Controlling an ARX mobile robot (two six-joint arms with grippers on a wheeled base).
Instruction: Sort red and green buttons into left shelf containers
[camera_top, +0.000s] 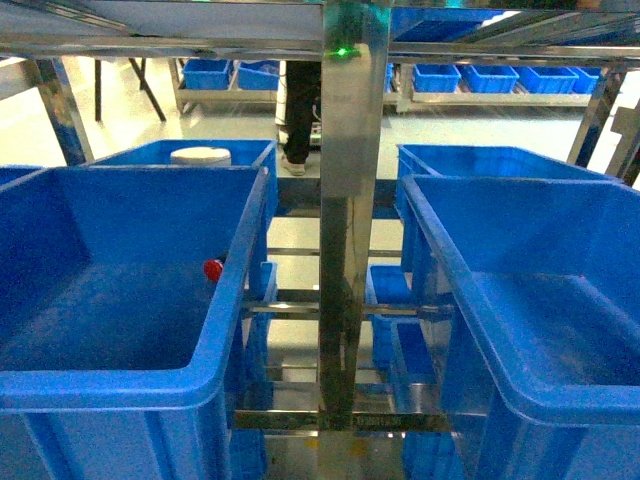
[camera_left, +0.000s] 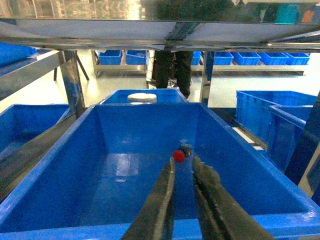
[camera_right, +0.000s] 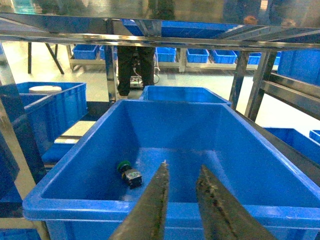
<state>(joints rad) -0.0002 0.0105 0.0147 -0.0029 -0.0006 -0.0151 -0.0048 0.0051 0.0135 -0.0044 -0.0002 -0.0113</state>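
Black and slim, the fingers of the left gripper (camera_left: 182, 172) hang over the near rim of the big blue left bin (camera_top: 225, 300), a narrow gap between them and nothing in it; they look neither wide spread nor pressed together. Just beyond their tips, on the bin floor, lies the red button (camera_left: 179, 155), tipped on its side with its grey base behind it, close to the bin's right wall. From the head view it shows as a small red spot (camera_top: 213, 268) against that same wall. I would judge it has been let go there, since it rests clear of the fingers. The right gripper (camera_right: 181, 182) is held the same way over the near rim of the right bin (camera_right: 150, 207), its fingers parted a little and empty. Down in that bin, left of the fingers, sits a green button (camera_right: 123, 166) with a dark boxy piece (camera_right: 132, 177) touching it. Between the two bins stands the steel shelf post (camera_top: 350, 200). Behind the left bin another bin holds a white lid-like disc (camera_top: 200, 156). Someone's legs (camera_top: 298, 110) show beyond the rack.
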